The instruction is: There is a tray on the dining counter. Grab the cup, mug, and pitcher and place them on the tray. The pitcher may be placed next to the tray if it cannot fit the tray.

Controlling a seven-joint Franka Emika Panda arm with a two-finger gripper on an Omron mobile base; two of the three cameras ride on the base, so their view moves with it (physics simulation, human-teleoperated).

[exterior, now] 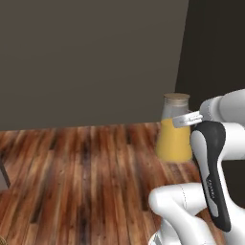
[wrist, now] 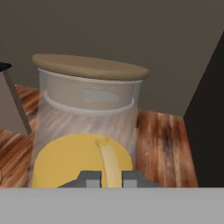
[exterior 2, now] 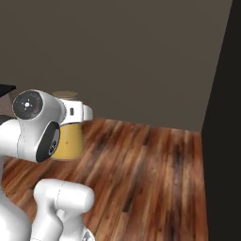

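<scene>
The gripper (wrist: pixel 111 178) is clamped on the pitcher (wrist: pixel 87 127), its two dark finger tips closed almost together on the thin strip that runs down the glass, most likely the handle, with the orange liquid just beyond and below them and the tan round lid (wrist: pixel 89 66) above and ahead. In the left base view the pitcher (exterior: pixel 174 131) sits at the end of the arm with wood floor (exterior: pixel 81 177) showing under and around it, so it appears to be held in the air and not standing on anything, though the pictures cannot settle that fully. The step in hand looks like carrying the pitcher toward the tray. To do it well, the robot should keep the vessel upright so the liquid does not slosh and the lid stays seated, hold the narrow grip firm since the weight hangs forward of the finger tips and may swing the pitcher, and move slowly while the base drives. Around the gripper there is little: a plain grey-brown wall (exterior: pixel 91 62) straight ahead behind the pitcher, a dark opening (exterior 2: pixel 223 117) off to its right, and in the hand view a dark-topped edge with a slanted support (wrist: pixel 15 100) to its left. Nothing stands close enough to block the path.
</scene>
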